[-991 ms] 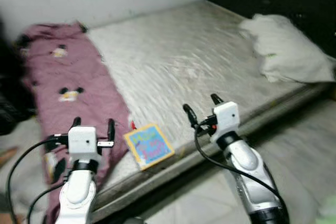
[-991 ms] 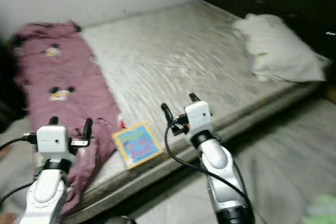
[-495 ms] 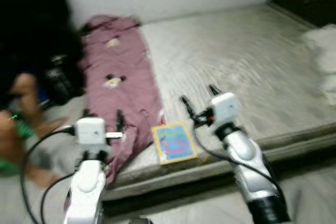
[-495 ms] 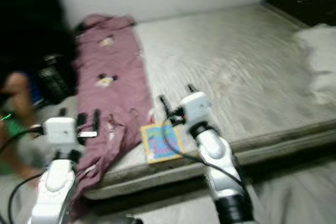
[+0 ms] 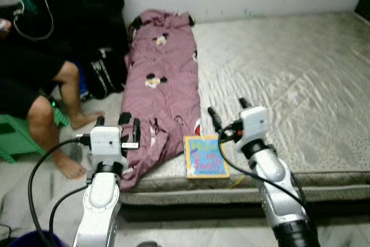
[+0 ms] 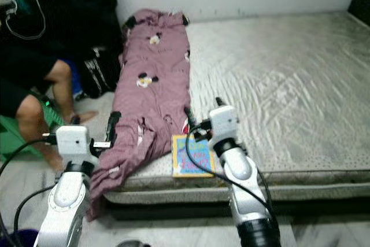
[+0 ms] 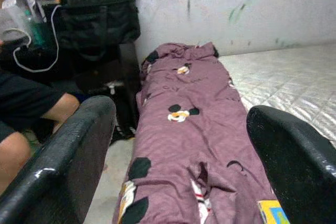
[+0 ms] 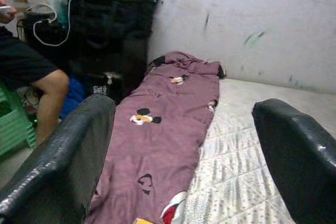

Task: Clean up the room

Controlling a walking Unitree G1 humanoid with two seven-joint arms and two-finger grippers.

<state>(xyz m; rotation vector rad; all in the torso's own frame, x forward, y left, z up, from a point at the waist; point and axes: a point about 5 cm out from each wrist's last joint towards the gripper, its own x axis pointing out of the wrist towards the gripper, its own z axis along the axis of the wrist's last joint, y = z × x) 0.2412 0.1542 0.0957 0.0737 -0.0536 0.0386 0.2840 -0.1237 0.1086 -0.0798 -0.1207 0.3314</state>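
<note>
Both end effectors are raised in front of the robot with their fingers spread wide and nothing held. The left end effector (image 5: 118,127) hovers over the hanging end of the mauve blanket (image 5: 162,93), off the bed's near left corner. The right end effector (image 5: 227,113) hovers above the bed's near edge, just beside the book (image 5: 205,156).

The blanket lies along the left edge of the mattress (image 5: 289,79), running from the wall down to the near edge, where it spills over toward the floor. The book lies flat at the near edge, touching the blanket's hem.

Observe the following hazards:

- The book sits flush on the mattress. A downward grasp may press it into the soft bedding or push it off the near edge.
- The left fingers may snag loose blanket folds and drag the cloth over the book.
- A seated person's legs (image 5: 55,114) are near the left arm. Do not swing that arm outward.
</note>
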